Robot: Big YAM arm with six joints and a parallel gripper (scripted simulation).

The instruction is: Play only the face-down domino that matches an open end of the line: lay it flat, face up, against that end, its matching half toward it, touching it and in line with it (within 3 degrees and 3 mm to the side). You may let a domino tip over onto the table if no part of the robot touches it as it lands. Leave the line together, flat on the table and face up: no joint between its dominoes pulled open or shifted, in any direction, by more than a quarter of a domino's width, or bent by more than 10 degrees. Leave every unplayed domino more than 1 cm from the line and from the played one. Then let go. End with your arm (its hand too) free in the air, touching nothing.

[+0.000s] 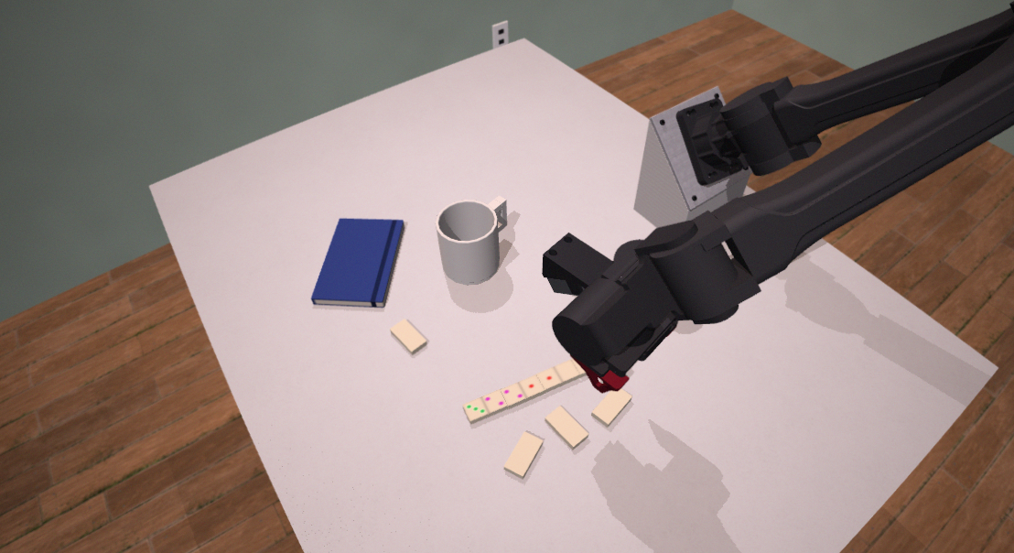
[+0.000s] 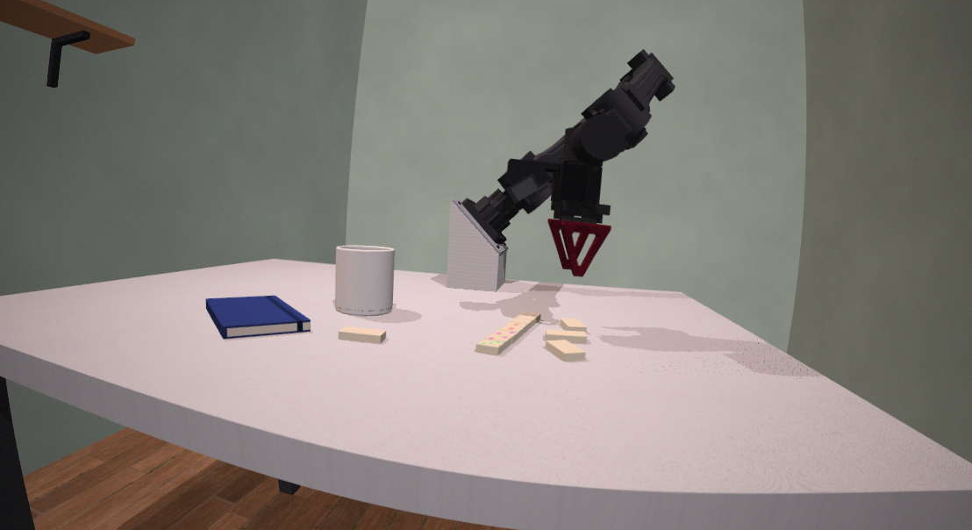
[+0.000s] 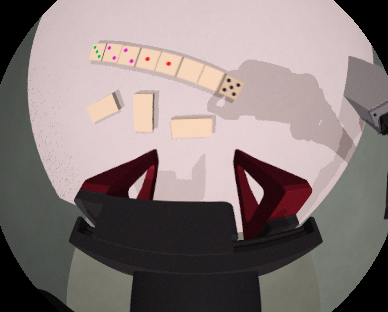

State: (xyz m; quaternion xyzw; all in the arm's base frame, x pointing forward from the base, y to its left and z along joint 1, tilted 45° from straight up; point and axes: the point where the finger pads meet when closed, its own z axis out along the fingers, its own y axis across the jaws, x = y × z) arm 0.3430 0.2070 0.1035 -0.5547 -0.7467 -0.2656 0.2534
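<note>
Top view: off-white bench (image 1: pixel 284 194) (image 2: pixel 408 404) (image 3: pixel 61 150). Blue rectangular notebook (image 1: pixel 358 262) (image 2: pixel 257 315) nearest its left edge; light grey cylindrical mug (image 1: pixel 469 243) (image 2: pixel 364 279) beside it. One cream rectangular domino, face down (image 1: pixel 408 335) (image 2: pixel 361 334), lies alone below the notebook. Dark red triangular-fingered jaws (image 1: pixel 603 385) (image 2: pixel 574 272) hide the right end of the face-up cream domino line (image 1: pixel 527 387) (image 2: pixel 508 333) (image 3: pixel 157 61).

Exterior view: jaws point down in the air, above the bench, nothing in them. Pale wedge-shaped pedestal (image 1: pixel 649 194) (image 2: pixel 469 261) (image 3: pixel 363 85) near the far edge. Line flat, green-pipped end toward the near edge.

Wrist view: jaws fairly wide, nothing between. Line runs from green three to black five, dominoes end to end. Beside it, three face-down cream tiles, apart: a left tile (image 1: pixel 523 454) (image 2: pixel 565 350) (image 3: pixel 104 107), a middle tile (image 1: pixel 566 427) (image 2: pixel 566 336) (image 3: pixel 144 112), a right tile (image 1: pixel 611 407) (image 2: pixel 573 324) (image 3: pixel 191 127). Matching domino unplayed, among the four face-down; cannot tell which.
</note>
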